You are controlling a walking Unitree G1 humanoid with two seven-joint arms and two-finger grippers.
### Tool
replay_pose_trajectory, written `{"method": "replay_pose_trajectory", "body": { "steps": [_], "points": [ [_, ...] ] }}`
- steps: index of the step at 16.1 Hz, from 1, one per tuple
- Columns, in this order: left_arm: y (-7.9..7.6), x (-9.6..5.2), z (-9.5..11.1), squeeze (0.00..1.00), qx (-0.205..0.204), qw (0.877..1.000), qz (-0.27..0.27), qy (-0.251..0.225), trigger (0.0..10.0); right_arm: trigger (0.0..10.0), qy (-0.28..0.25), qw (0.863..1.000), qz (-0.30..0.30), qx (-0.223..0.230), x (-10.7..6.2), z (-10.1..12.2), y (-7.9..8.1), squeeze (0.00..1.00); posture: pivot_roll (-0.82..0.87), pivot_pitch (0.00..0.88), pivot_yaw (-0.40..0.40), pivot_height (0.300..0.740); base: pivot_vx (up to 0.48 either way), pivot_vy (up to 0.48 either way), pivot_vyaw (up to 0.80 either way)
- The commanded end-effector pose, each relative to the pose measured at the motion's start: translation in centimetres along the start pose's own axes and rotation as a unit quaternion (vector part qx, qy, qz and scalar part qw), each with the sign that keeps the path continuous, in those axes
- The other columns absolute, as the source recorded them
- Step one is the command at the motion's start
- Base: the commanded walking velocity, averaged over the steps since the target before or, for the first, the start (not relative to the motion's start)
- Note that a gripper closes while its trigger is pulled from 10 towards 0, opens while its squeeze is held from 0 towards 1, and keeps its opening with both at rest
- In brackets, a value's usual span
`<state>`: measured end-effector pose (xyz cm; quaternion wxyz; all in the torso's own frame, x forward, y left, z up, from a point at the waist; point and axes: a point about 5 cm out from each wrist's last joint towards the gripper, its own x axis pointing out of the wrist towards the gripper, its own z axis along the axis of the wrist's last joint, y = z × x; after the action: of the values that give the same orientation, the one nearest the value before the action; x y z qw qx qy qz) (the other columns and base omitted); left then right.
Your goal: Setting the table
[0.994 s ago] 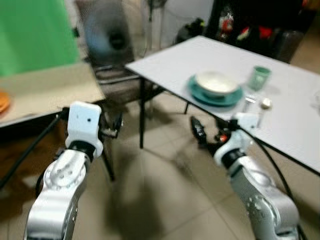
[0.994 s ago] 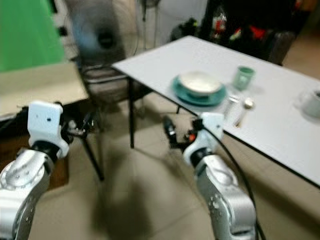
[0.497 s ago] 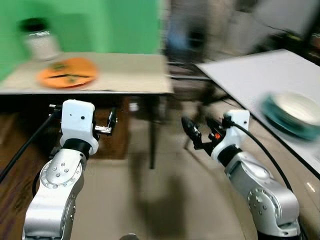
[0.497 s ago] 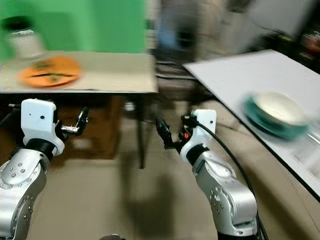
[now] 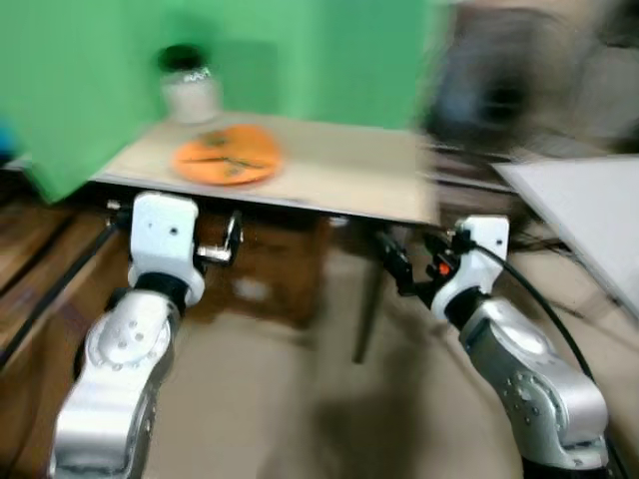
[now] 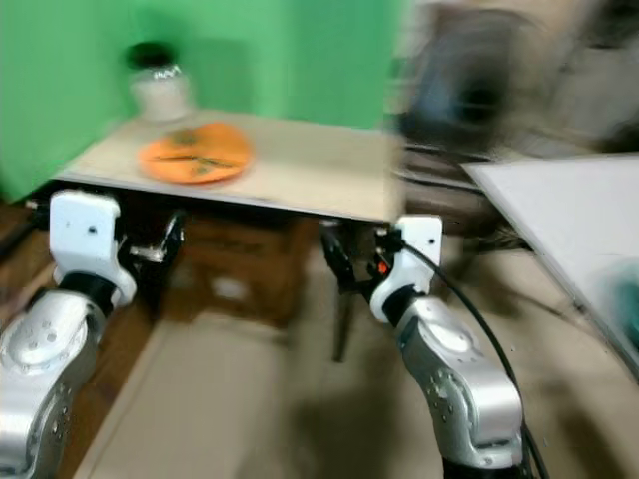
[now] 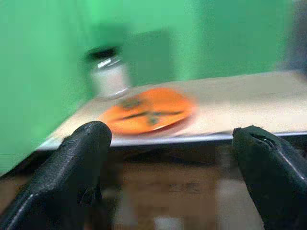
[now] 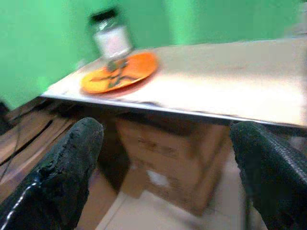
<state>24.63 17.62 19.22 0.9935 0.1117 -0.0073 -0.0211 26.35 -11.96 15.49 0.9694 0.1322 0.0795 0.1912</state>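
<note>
Orange plate (image 5: 227, 158) upper left on beige table (image 5: 339, 180): prob rigid, slick, breakable, grab by rim; left gripper (image 7: 168, 182) & right gripper (image 8: 165, 177) both spread wide, empty.

Beige worktop (image 5: 329, 170) ahead lies mostly bare on its right half. An orange plate (image 5: 226, 158) sits near the left front edge, a jar (image 5: 190, 86) close behind it against the green wall (image 5: 90, 70). Under the worktop, a cardboard box (image 8: 172, 158) blocks the gap.
</note>
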Motion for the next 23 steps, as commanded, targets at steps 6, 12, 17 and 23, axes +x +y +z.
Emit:
{"method": "replay_pose_trajectory", "body": {
  "steps": [6, 12, 17, 23],
  "points": [
    [-0.2, 0.0, -0.3, 0.00, 0.003, 1.000, -0.011, 0.006, 10.0, 10.0, -0.044, 0.996, -0.054, -0.048, -0.1, 0.8, -0.8, 1.00, -0.03, 0.000, -0.026, 0.740, 0.285, 0.000, 0.00],
    [-0.1, -0.6, -1.5, 0.00, 0.002, 0.999, -0.036, 0.002, 10.0, 10.0, -0.062, 0.986, -0.121, -0.097, -1.7, -0.6, -3.9, 0.75, -0.04, 0.000, -0.021, 0.740, 0.278, 0.000, 0.00],
    [0.2, -0.9, -2.2, 0.00, -0.010, 0.999, -0.030, 0.003, 10.0, 10.0, -0.056, 0.988, -0.114, -0.090, -2.0, -1.4, -3.5, 0.00, -0.04, 0.000, -0.020, 0.740, 0.280, 0.000, 0.00],
    [0.1, -1.1, -2.3, 0.00, -0.010, 0.999, -0.033, 0.000, 10.0, 10.0, -0.044, 0.990, -0.091, -0.098, -1.7, -1.6, -2.9, 0.00, -0.04, 0.000, -0.029, 0.740, 0.296, 0.000, 0.27]
  ]
}}
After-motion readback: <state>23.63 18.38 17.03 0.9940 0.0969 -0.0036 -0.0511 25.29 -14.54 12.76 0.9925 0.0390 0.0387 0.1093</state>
